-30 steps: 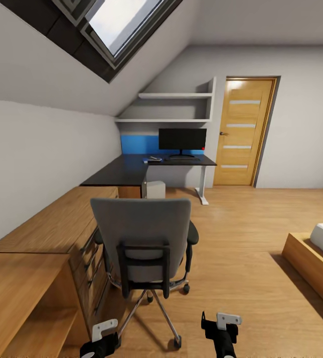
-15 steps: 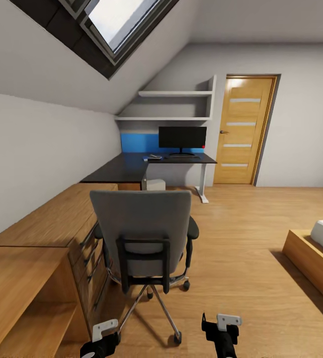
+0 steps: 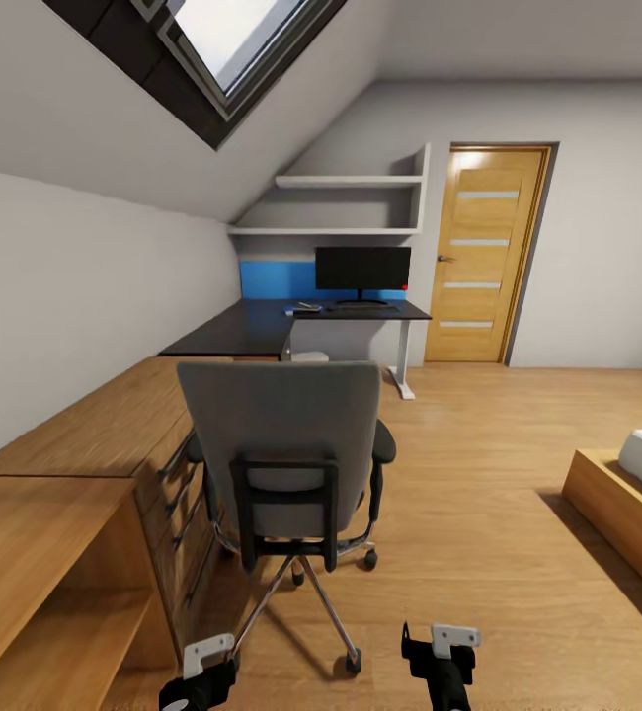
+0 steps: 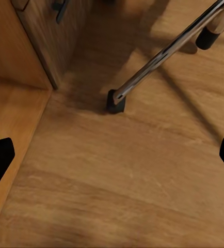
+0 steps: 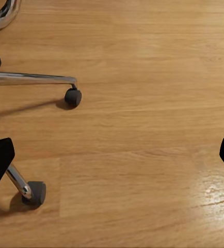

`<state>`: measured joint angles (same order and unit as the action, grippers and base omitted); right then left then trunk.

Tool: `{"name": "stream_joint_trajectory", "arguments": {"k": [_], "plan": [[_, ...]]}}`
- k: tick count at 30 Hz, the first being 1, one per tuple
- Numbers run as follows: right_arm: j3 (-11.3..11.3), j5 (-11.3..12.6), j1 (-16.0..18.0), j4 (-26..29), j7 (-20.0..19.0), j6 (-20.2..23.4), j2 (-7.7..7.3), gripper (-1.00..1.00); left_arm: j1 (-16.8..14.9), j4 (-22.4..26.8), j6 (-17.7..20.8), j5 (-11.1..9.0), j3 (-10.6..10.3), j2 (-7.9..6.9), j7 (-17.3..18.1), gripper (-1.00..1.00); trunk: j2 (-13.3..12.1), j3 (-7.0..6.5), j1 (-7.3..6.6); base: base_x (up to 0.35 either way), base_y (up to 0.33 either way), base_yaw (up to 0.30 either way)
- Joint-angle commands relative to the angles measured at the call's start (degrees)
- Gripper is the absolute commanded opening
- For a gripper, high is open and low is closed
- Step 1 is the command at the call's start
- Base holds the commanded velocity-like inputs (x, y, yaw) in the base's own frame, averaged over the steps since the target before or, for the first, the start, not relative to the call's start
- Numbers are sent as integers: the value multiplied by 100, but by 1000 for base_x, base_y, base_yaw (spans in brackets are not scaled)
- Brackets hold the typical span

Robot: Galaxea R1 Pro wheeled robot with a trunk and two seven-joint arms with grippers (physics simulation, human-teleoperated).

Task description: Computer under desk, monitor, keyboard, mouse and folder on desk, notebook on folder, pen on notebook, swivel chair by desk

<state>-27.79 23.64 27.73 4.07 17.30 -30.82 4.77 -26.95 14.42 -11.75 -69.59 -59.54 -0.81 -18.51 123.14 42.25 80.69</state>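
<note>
One swivel chair [image 3: 286, 459] stands back-on before the robot, just beside a light-wood drawer chest [image 3: 153, 449]. One desk [image 3: 262, 331] in the far corner carries one monitor [image 3: 362, 272] and a keyboard [image 3: 362, 308] (smaller items there are too small to name). Left gripper [image 4: 112, 157] and right gripper [image 5: 112, 157] are both spread wide, holding nothing, over bare floor [image 5: 153, 103]; the wrist views add the chair's castors [image 5: 73, 97].

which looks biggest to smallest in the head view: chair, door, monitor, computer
1. chair, though it is nearest the camera
2. door
3. monitor
4. computer, mostly hidden behind the chair
</note>
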Motion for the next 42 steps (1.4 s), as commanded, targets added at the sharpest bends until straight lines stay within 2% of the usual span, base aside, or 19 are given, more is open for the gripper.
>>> {"name": "stream_joint_trajectory", "arguments": {"k": [1, 33, 39, 42], "plan": [[-51, 35, 4, -3, 28, -12, 2, 100, -4, 17, -18, -46, -49, -6, -38, 100, 44, 25, 22, 0, 0, 0], [-51, 35, 4, -9, 28, -10, 12, 100, -4, 17, -20, -53, -45, -7, -38, 100, 1328, 600, 724, 0, 0, 0], [-53, 27, 4, 32, 28, -21, 5, 100, -4, 31, -53, -28, -28, -14, -46, 100, 1328, 600, 724, 0, 0, 0], [-35, 25, 17, 260, 44, 4, -21, 100, -15, 136, -24, -15, -17, -38, -74, 100, 1328, 600, 724, 0, 0, 0]]}}
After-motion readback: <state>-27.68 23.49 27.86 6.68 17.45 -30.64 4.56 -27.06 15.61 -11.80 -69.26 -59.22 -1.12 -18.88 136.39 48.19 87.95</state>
